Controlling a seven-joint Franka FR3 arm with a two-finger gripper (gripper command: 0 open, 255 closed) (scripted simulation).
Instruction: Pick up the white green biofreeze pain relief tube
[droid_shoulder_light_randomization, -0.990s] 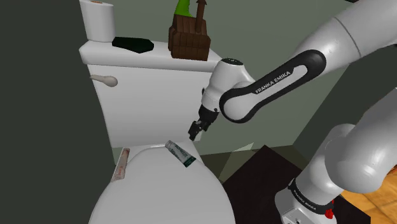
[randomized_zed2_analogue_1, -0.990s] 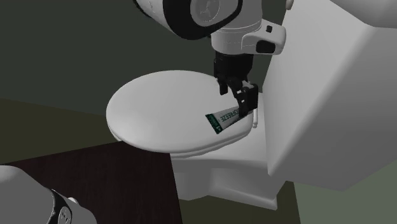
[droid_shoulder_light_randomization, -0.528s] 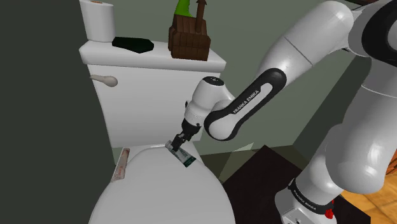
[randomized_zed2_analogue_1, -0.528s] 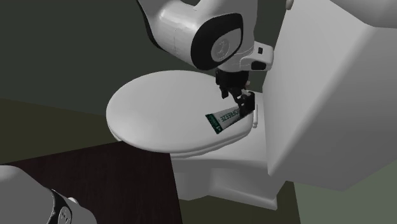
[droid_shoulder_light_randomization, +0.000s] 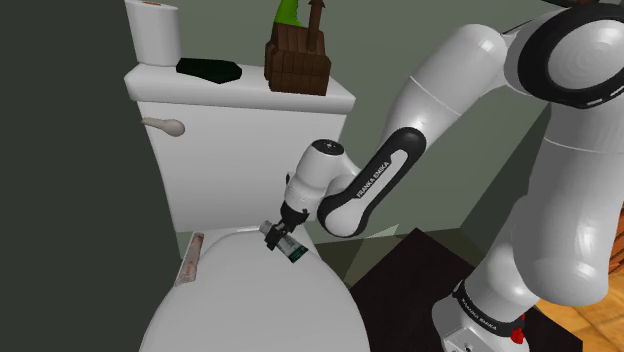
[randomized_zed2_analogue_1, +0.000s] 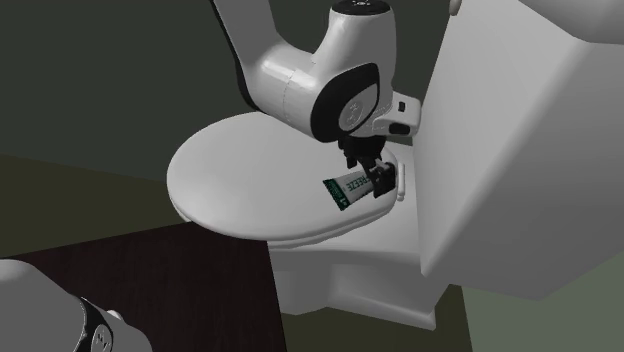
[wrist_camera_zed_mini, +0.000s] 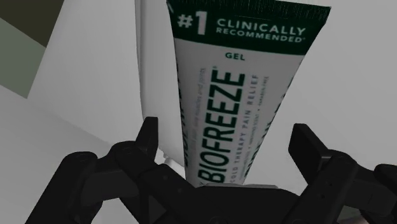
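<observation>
The white and green Biofreeze tube (droid_shoulder_light_randomization: 293, 249) lies flat on the white toilet lid (droid_shoulder_light_randomization: 250, 300), near the hinge and the tank. My black gripper (droid_shoulder_light_randomization: 274, 234) is down over the tube's tank-side end. From the second exterior view the gripper (randomized_zed2_analogue_1: 378, 181) stands over the tube (randomized_zed2_analogue_1: 344, 188) on the lid (randomized_zed2_analogue_1: 240, 170). Seen from the wrist, the tube (wrist_camera_zed_mini: 236, 95) runs lengthwise away between the fingers of the open gripper (wrist_camera_zed_mini: 228, 145). A gap shows between each fingertip and the tube's sides.
A second, pale tube (droid_shoulder_light_randomization: 190, 258) lies at the lid's left edge in the shoulder view. The tank (droid_shoulder_light_randomization: 240, 150) carries a paper roll (droid_shoulder_light_randomization: 155, 30), a dark flat object (droid_shoulder_light_randomization: 208, 70) and a brown wooden holder (droid_shoulder_light_randomization: 298, 62). A dark mat (droid_shoulder_light_randomization: 400, 285) lies beside the toilet.
The arm has come down and to the shoulder view's left, from above the lid to the tube. The fingers now straddle the tube's end. The tube has not moved.
</observation>
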